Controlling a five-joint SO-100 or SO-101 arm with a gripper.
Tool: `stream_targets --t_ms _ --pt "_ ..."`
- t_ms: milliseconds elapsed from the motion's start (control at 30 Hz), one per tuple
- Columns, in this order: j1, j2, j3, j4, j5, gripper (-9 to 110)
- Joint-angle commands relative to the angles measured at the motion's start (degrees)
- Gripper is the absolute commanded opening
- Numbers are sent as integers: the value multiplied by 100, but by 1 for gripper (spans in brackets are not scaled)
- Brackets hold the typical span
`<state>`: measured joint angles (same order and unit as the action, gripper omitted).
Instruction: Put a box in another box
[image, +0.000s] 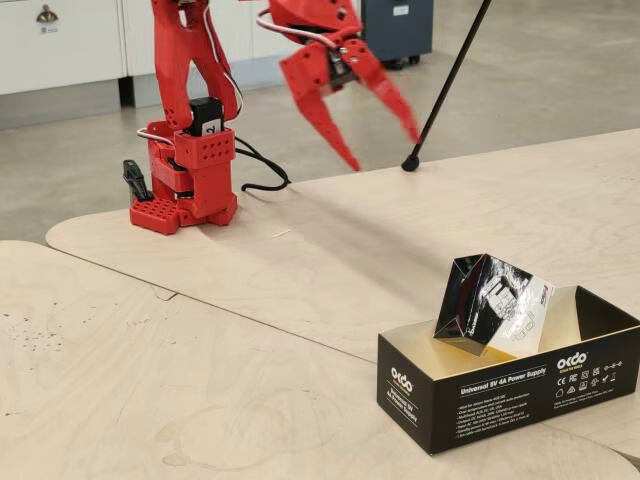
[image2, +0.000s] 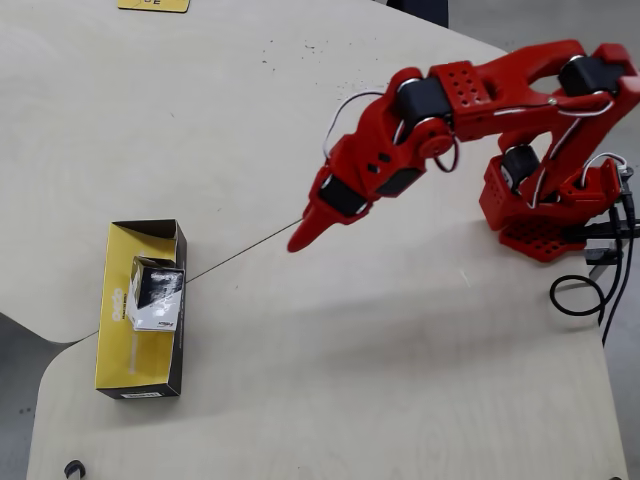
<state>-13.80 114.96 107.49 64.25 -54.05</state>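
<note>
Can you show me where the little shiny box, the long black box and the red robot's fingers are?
Small black-and-white cardboard cube (image: 490, 305): fixed view, its printed white side.
Long black cardboard box (image: 510, 385): fixed view, its front wall with white print.
Red robot's fingers (image: 325, 118): fixed view, one spread finger's surface.

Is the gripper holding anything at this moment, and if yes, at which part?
Nothing is held. The gripper is raised above the table with its jaws open and empty. The small box sits tilted in the long black box, apart from the gripper.
</note>
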Motion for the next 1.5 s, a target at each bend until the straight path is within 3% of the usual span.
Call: stream_targets --t_ms 0,300,600,1100,1467 --pt "308 1310 1230 9 -325 14" --pt "536 3375 3929 53 -1116 0" --pt "817 5432 5739 88 -1951 -1" --pt "1134 7093 6917 97 -2338 -1" --pt "1151 7242 6917 1468 -2575 -1"
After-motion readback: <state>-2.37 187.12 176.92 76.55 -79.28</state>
